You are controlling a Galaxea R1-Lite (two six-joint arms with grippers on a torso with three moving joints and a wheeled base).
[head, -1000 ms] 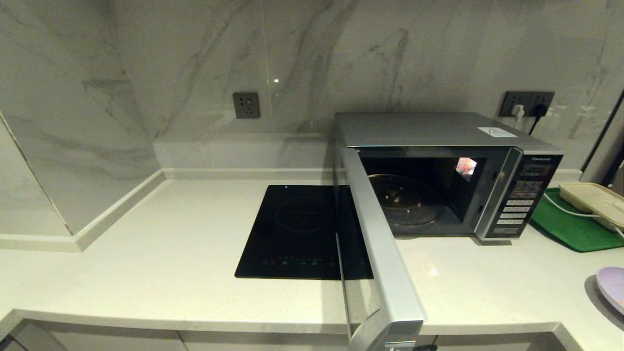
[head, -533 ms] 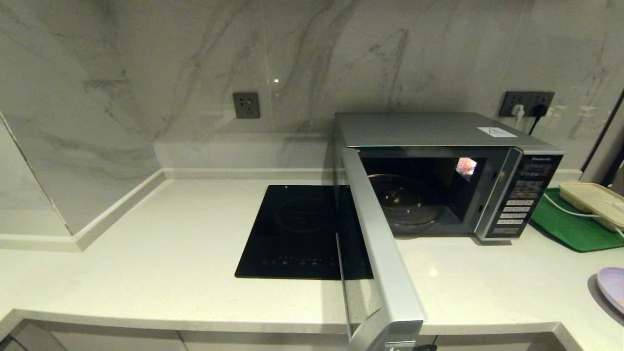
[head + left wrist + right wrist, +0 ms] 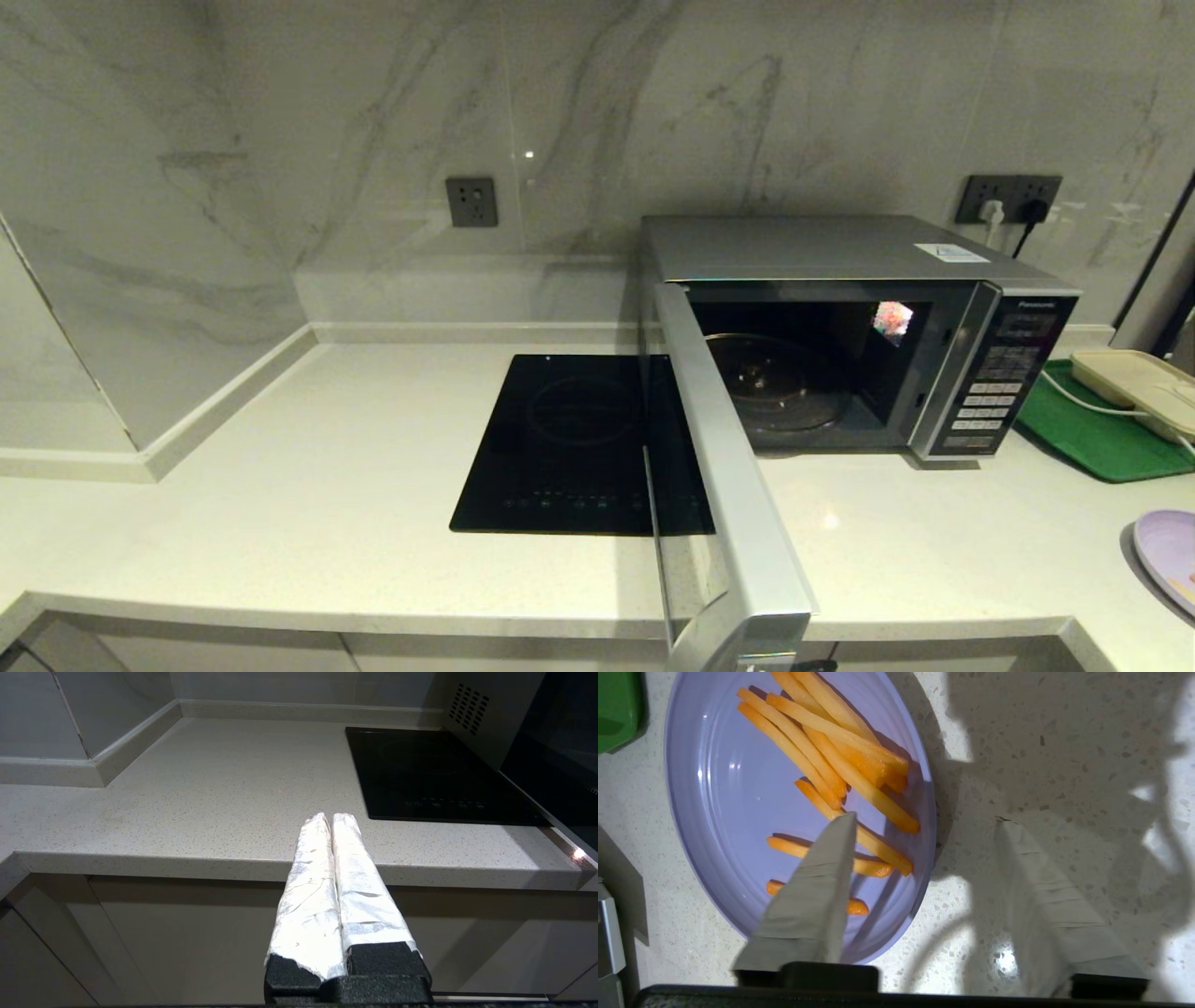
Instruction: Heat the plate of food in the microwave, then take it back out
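The silver microwave stands at the back right of the counter, its door swung wide open toward me and its glass turntable bare. The lilac plate of food lies on the counter at the far right edge of the head view. In the right wrist view the plate carries orange-yellow sticks. My right gripper hovers open over the plate's rim, one finger above the plate, the other above bare counter. My left gripper is shut and empty, low by the counter's front edge.
A flat black cooktop is set into the counter left of the microwave, partly behind the open door. A green tray with a beige lidded box sits right of the microwave. Marble walls close the back and left.
The plate's visible part at the right edge of the head view has shifted slightly left. The microwave and its door have not moved.
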